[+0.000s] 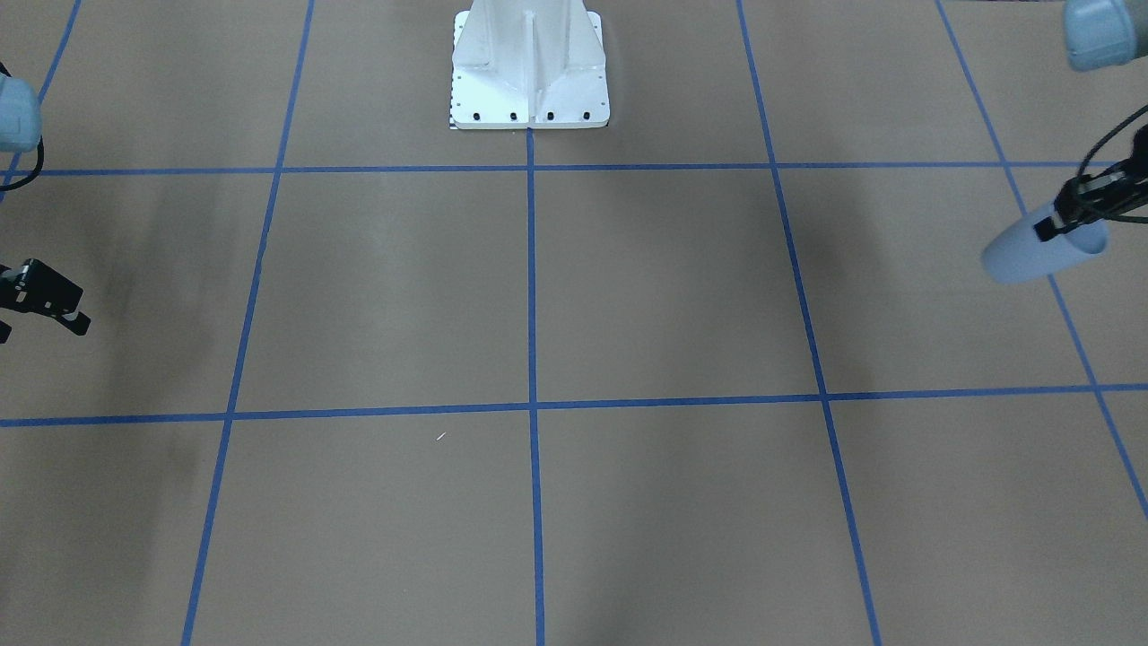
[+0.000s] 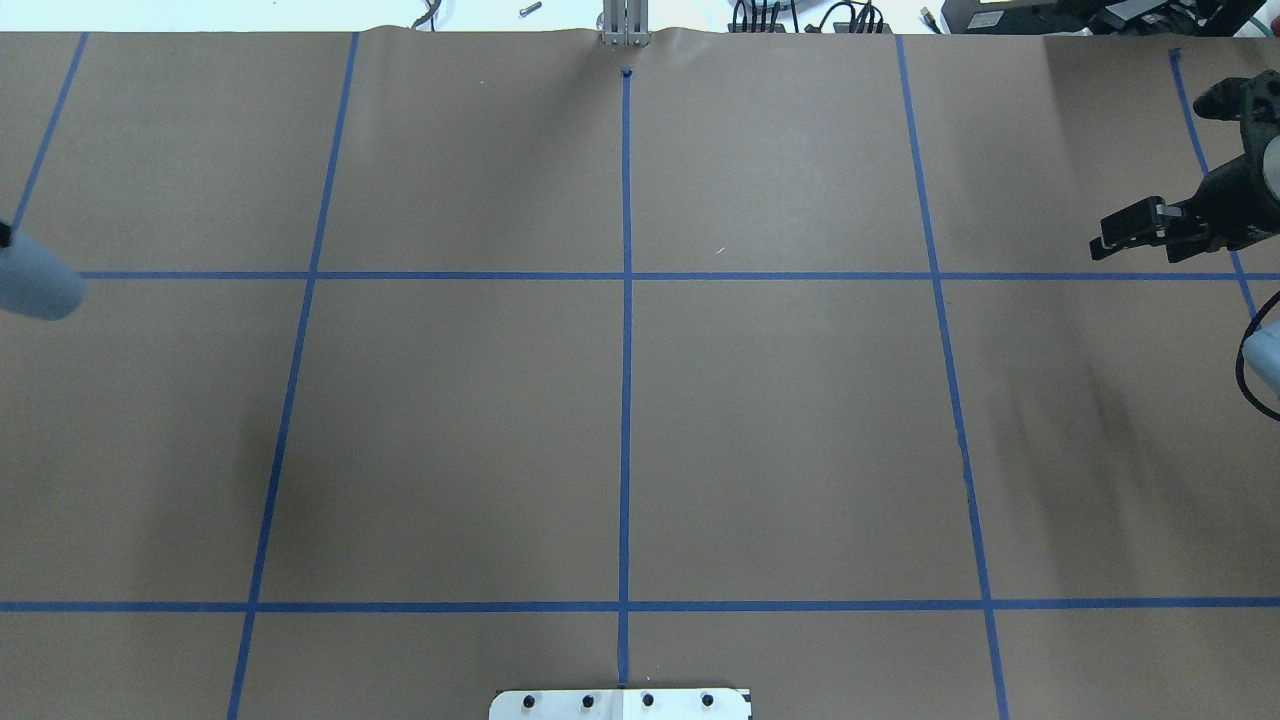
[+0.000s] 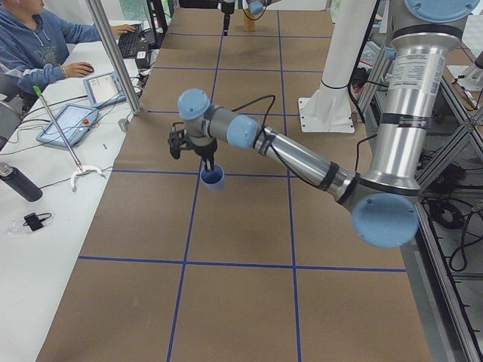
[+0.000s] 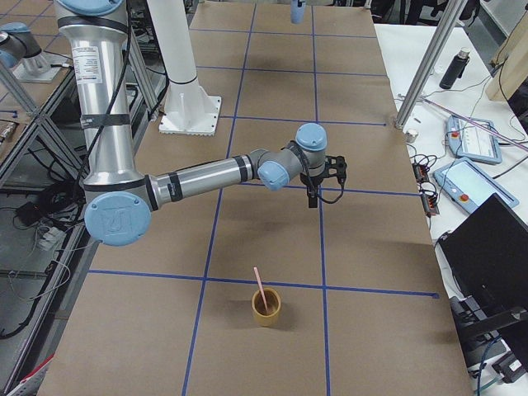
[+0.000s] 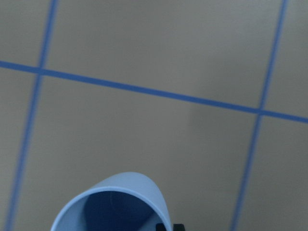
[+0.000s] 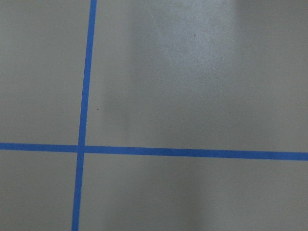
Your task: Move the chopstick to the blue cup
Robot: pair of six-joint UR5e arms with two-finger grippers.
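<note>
The blue cup (image 1: 1031,251) hangs in my left gripper (image 1: 1058,224), which is shut on its rim, one finger inside, and holds it above the table at the robot's far left. The cup also shows in the overhead view (image 2: 35,282), the exterior left view (image 3: 214,178) and the left wrist view (image 5: 115,204); its inside is empty. A pale pink chopstick (image 4: 261,285) stands tilted in a yellow cup (image 4: 266,309) near the table's right end. My right gripper (image 4: 312,200) points down over the table, some way from the yellow cup. It looks open and empty (image 1: 40,325).
The robot's white base (image 1: 529,81) stands at the middle of the table's near side. The brown table top (image 2: 620,400) carries a grid of blue tape. An operator (image 3: 38,41) sits at a side desk with tablets and a bottle.
</note>
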